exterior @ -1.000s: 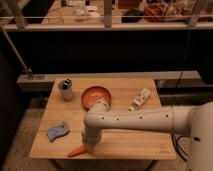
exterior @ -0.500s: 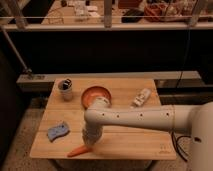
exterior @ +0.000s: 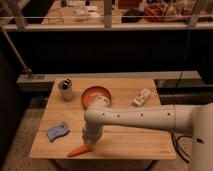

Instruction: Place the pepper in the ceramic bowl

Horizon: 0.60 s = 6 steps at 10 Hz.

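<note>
The pepper [exterior: 77, 151], slim and orange-red, lies on the wooden table [exterior: 131, 144] close to its front edge, left of the middle. My gripper [exterior: 88, 143] points down at the pepper's right end, touching or just above it. The white arm reaches in from the right across the table. The ceramic bowl [exterior: 86, 94], round and orange-terracotta, stands at the back of the table, behind the gripper, with the arm's wrist covering its near right side. I see nothing in the part of the bowl that shows.
A small grey-white cup [exterior: 65, 88] with dark contents stands at the back left, beside the bowl. A blue wavy sponge [exterior: 58, 131] lies at the front left. A small white object [exterior: 142, 97] lies at the back right. A railing and dark space sit behind the table.
</note>
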Each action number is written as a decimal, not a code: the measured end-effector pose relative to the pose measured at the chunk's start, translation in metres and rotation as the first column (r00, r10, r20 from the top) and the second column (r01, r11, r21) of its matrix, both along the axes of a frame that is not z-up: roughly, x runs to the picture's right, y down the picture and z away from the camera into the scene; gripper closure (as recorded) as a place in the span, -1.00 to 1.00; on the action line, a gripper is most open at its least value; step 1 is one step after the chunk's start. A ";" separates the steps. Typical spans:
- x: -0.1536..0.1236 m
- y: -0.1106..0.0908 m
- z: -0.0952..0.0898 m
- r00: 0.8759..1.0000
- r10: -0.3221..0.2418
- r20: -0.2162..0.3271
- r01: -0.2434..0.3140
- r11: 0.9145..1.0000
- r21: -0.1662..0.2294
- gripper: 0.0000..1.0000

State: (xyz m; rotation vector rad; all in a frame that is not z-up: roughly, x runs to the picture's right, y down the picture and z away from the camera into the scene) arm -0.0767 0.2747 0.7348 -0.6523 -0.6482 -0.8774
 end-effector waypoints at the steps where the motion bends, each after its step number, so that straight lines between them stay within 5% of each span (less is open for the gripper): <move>1: 0.003 -0.001 0.000 1.000 -0.003 0.000 0.003 1.000 0.000 0.04; 4: 0.002 -0.002 -0.002 1.000 -0.011 0.010 0.011 1.000 0.004 -0.14; 6: 0.002 0.008 -0.004 1.000 -0.019 0.020 0.019 1.000 -0.002 0.01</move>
